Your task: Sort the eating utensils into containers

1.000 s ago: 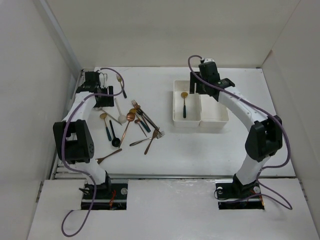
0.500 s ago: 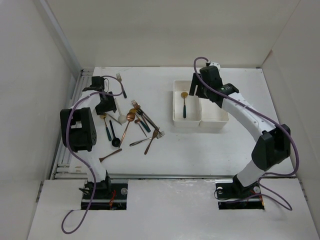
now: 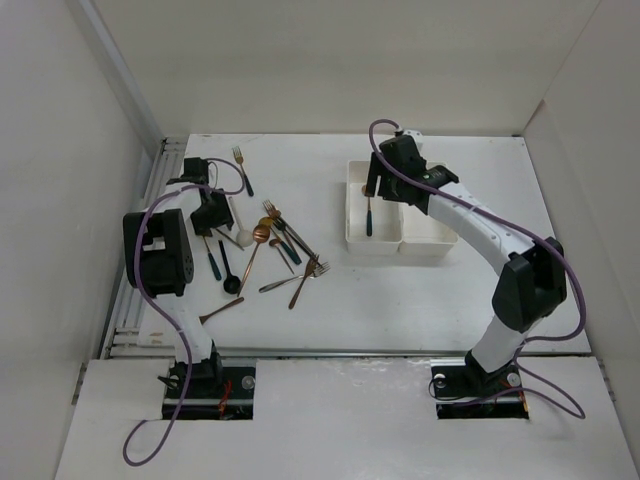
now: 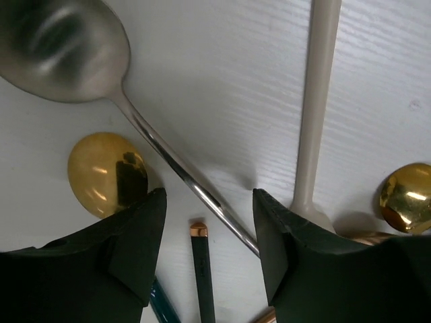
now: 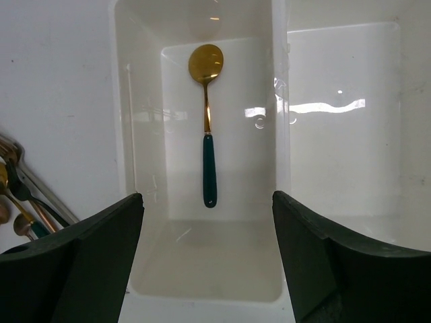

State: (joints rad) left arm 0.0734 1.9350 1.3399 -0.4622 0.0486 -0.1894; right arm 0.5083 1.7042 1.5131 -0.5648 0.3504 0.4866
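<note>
The eating utensils lie in a loose pile (image 3: 270, 245) on the left of the white table. My left gripper (image 3: 212, 212) is low over the pile's left edge. In the left wrist view it (image 4: 209, 215) is open, with a dark green handle with a copper tip (image 4: 200, 269) between the fingers, untouched. A silver spoon (image 4: 60, 50) crosses there, beside a gold spoon bowl (image 4: 108, 173) and a cream handle (image 4: 316, 101). The containers are a left bin (image 3: 351, 225) and a right bin (image 3: 430, 235). My right gripper (image 3: 378, 188) hangs open over the left bin (image 5: 202, 262), which holds a gold spoon with a teal handle (image 5: 209, 168).
A lone fork (image 3: 241, 165) lies behind the pile near the back left. A copper fork (image 3: 218, 313) lies nearer the front. The right bin (image 5: 343, 134) holds nothing that I can see. White walls close in the table on the left, back and right.
My left gripper came straight down onto the pile's left edge and its jaws narrowed. My right gripper shifted slightly left over the left bin.
</note>
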